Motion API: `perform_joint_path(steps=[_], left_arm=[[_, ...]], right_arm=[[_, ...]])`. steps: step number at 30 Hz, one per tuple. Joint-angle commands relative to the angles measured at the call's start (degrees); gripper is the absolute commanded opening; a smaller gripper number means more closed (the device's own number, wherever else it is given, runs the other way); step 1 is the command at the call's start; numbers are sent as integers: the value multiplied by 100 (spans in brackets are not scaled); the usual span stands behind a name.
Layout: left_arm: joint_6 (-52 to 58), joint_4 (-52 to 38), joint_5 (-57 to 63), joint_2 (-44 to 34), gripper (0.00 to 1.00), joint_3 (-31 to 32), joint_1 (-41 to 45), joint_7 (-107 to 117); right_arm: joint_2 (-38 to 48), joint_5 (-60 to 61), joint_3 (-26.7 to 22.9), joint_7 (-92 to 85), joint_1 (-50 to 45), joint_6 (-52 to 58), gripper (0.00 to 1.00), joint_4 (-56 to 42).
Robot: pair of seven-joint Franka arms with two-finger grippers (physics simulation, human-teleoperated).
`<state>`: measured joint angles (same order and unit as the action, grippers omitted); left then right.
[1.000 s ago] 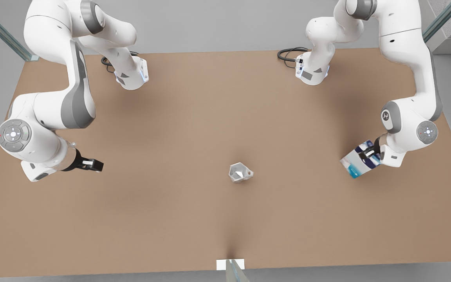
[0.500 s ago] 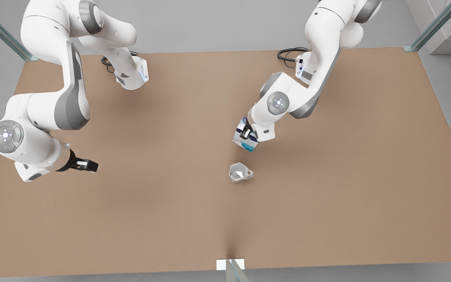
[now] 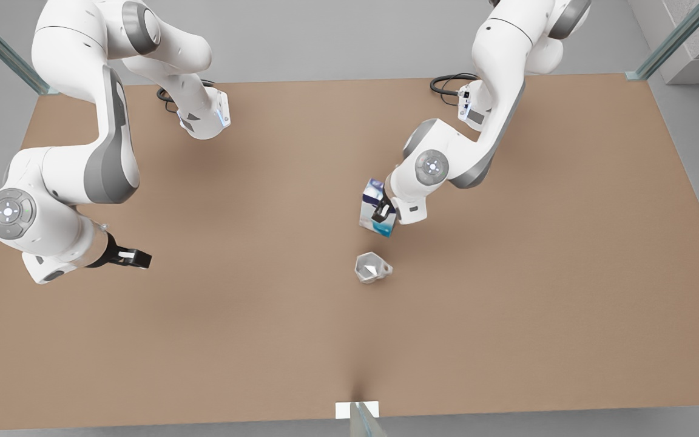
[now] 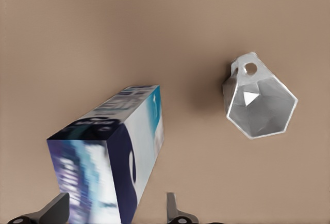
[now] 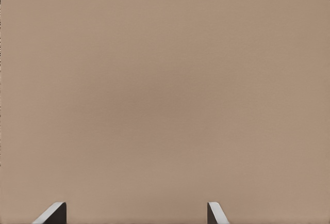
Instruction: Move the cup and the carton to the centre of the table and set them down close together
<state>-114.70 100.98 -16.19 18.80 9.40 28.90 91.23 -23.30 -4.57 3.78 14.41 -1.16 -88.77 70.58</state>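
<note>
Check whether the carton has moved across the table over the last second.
Yes. The carton, gripped in the left hand, travelled from the table's right side in the front view to near the centre, just beyond the cup.

Plain matte brown table (image 3: 216,340) — the cup (image 3: 372,267) near its centre, upright.
</note>
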Motion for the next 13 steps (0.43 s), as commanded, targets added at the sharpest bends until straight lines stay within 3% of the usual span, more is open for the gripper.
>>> perform_joint_path(steps=[1, 2, 3, 5, 7, 13], left_arm=[[0, -8, -7, 0, 100, 1, 1, 0], [9, 0, 2, -26, 100, -8, 1, -9], [684, -61, 2, -377, 100, -359, -104, -1097], [2748, -868, 712, -773, 100, -535, -1236, -4143], [3507, -1590, 1715, -1037, 100, -834, -2512, -8320], [3489, -1872, 2015, -1081, 100, -1072, -2662, -8517]], right_arm=[[1, 0, 0, 0, 1, 0, 100, 0], [1, 0, 0, 9, 1, 0, 100, -9], [1, 0, 0, 0, -7, 0, 100, -9], [1, 0, 0, 9, -16, 0, 100, -9], [1, 0, 0, 9, -16, 0, 100, -9], [1, 9, 0, 9, -7, 0, 100, -9]])
